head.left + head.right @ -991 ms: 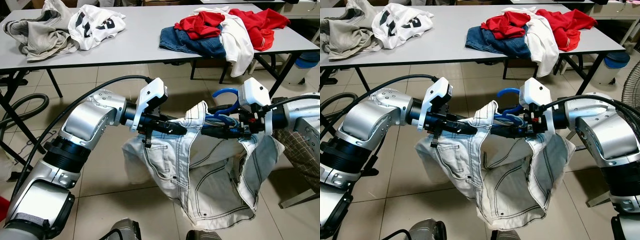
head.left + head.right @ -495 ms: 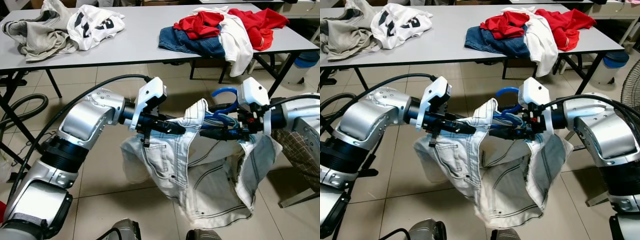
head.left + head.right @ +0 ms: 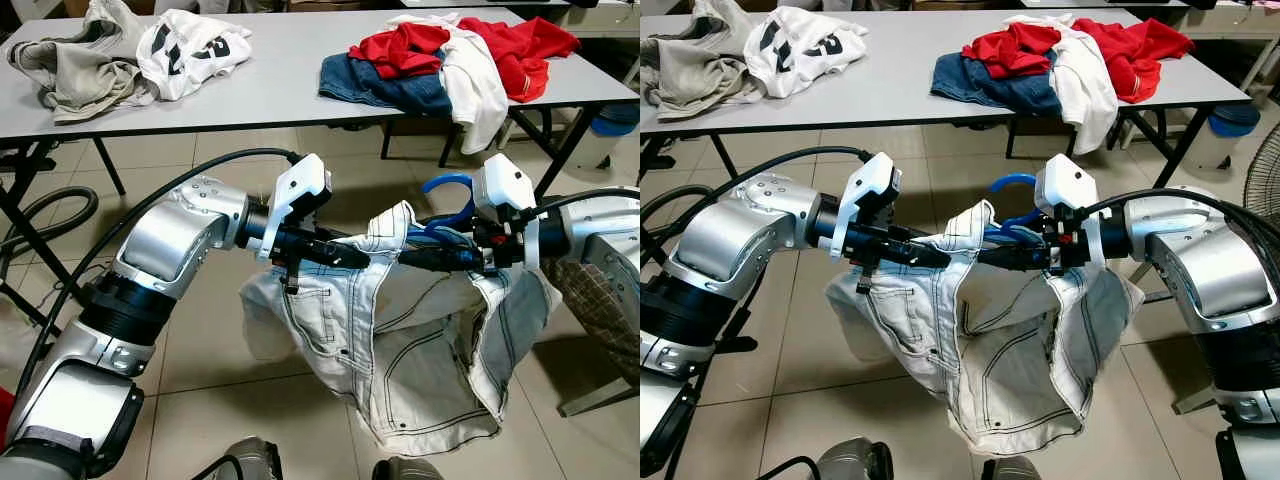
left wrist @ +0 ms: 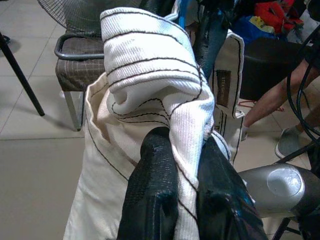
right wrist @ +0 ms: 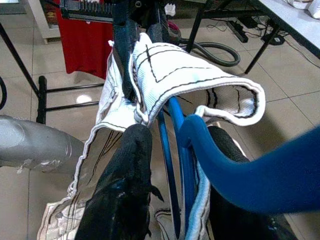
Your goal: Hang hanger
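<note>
A white denim jacket point(image 3: 400, 340) with dark stitching hangs in the air between my two arms, above the tiled floor. My left gripper point(image 3: 355, 257) is shut on a fold of its collar edge point(image 4: 150, 75); the black fingers point(image 4: 155, 195) pinch the cloth. My right gripper point(image 3: 420, 258) faces it from the right and is closing on a blue hanger point(image 3: 450, 186). The hanger's hook curves up above the fingers point(image 5: 125, 185), and its bar point(image 5: 172, 150) runs under the jacket's collar. The two grippers' tips nearly meet.
A long grey table point(image 3: 280, 90) stands ahead with a red, blue and white clothes pile point(image 3: 440, 60) and a grey and white pile point(image 3: 120, 55). A black hose point(image 3: 50, 215) lies at the left, a fan grille point(image 3: 600, 300) at the right. A person's leg point(image 4: 270, 100) is nearby.
The right gripper with the hanger has stayed in place. The jacket's hem has swayed a little. The right gripper's fingers have drawn closer together; the left grip is unchanged.
</note>
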You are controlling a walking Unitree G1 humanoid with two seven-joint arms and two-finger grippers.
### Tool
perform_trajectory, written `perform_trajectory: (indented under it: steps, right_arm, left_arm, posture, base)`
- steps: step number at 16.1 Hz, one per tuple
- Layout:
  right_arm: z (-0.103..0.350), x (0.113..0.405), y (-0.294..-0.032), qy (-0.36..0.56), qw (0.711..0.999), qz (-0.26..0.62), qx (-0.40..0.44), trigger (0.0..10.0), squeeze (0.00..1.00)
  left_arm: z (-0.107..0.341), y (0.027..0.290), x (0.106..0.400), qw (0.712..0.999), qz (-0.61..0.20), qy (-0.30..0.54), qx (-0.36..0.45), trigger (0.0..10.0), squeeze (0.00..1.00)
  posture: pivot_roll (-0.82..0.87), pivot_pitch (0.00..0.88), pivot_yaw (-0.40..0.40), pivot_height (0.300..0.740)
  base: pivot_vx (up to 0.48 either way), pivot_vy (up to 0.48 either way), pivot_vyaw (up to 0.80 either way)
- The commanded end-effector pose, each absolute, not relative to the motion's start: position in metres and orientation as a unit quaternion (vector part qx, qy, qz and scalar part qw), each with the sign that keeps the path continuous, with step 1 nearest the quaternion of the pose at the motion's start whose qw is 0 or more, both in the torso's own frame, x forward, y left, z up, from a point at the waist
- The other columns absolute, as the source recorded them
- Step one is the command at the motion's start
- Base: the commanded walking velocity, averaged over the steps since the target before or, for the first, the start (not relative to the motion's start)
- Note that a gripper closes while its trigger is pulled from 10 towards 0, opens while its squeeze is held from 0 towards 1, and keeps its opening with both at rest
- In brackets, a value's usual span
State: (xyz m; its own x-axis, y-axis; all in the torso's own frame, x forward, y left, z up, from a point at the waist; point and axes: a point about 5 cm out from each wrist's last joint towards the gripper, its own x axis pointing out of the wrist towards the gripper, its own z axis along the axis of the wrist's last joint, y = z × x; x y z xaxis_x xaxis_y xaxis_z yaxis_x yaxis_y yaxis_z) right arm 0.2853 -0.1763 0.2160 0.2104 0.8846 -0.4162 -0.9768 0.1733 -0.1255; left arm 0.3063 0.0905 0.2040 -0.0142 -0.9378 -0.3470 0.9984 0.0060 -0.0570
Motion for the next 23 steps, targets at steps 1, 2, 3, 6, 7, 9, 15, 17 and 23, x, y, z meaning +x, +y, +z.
perform_trajectory:
  steps: [1, 2, 3, 6, 7, 9, 15, 17, 23]
  right_arm:
    - [0.2028, 0.2814, -0.1709, 0.151, 0.743, 0.628, -0.176, 0.0, 0.00]
    - [0.2026, 0.2808, -0.1708, 0.153, 0.740, 0.632, -0.174, 0.0, 0.00]
    - [0.2025, 0.2804, -0.1707, 0.154, 0.738, 0.634, -0.173, 0.0, 0.00]
    - [0.2025, 0.2803, -0.1703, 0.154, 0.737, 0.635, -0.173, 0.0, 0.00]
    - [0.2024, 0.2802, -0.1701, 0.154, 0.736, 0.635, -0.173, 0.0, 0.00]
    - [0.2023, 0.2803, -0.1699, 0.154, 0.736, 0.636, -0.173, 0.0, 0.00]
    - [0.2023, 0.2803, -0.1699, 0.154, 0.736, 0.636, -0.173, 0.0, 0.00]
    - [0.2023, 0.2803, -0.1699, 0.154, 0.736, 0.636, -0.173, 0.0, 0.00]
    - [0.2023, 0.2803, -0.1699, 0.154, 0.736, 0.636, -0.173, 0.0, 0.00]
  left_arm:
    - [0.2391, 0.0825, 0.3003, 0.678, -0.725, 0.045, 0.108, 0.0, 0.00]
    - [0.2387, 0.0829, 0.3002, 0.679, -0.725, 0.046, 0.107, 0.0, 0.00]
    - [0.2384, 0.0832, 0.3002, 0.679, -0.724, 0.046, 0.107, 0.0, 0.00]
    - [0.2382, 0.0842, 0.3005, 0.681, -0.723, 0.048, 0.107, 0.0, 0.00]
    - [0.2380, 0.0845, 0.3005, 0.681, -0.723, 0.048, 0.107, 0.0, 0.00]
    - [0.2379, 0.0846, 0.3007, 0.680, -0.724, 0.049, 0.107, 0.0, 0.00]
    - [0.2379, 0.0846, 0.3007, 0.680, -0.724, 0.049, 0.107, 0.0, 0.00]
    - [0.2379, 0.0846, 0.3007, 0.680, -0.724, 0.049, 0.107, 0.0, 0.00]
    - [0.2379, 0.0846, 0.3007, 0.680, -0.724, 0.049, 0.107, 0.0, 0.00]
  posture:
    - [-0.17, 0.000, 0.000, 0.740]
    - [-0.17, 0.000, 0.000, 0.740]
    - [-0.17, 0.000, 0.000, 0.740]
    - [-0.17, 0.000, -0.007, 0.740]
    - [-0.17, 0.000, -0.007, 0.740]
    - [-0.17, 0.000, -0.005, 0.740]
    - [-0.17, 0.000, -0.005, 0.740]
    - [-0.17, 0.000, -0.005, 0.740]
    - [-0.17, 0.000, -0.005, 0.740]
  base:
    - [0.000, 0.000, 0.00]
    - [0.000, 0.000, 0.00]
    - [0.000, 0.000, 0.00]
    - [0.000, 0.000, 0.00]
    - [0.000, 0.000, 0.00]
    - [0.000, 0.000, 0.00]
    - [0.000, 0.000, 0.00]
    - [0.000, 0.000, 0.00]
    - [0.000, 0.000, 0.00]
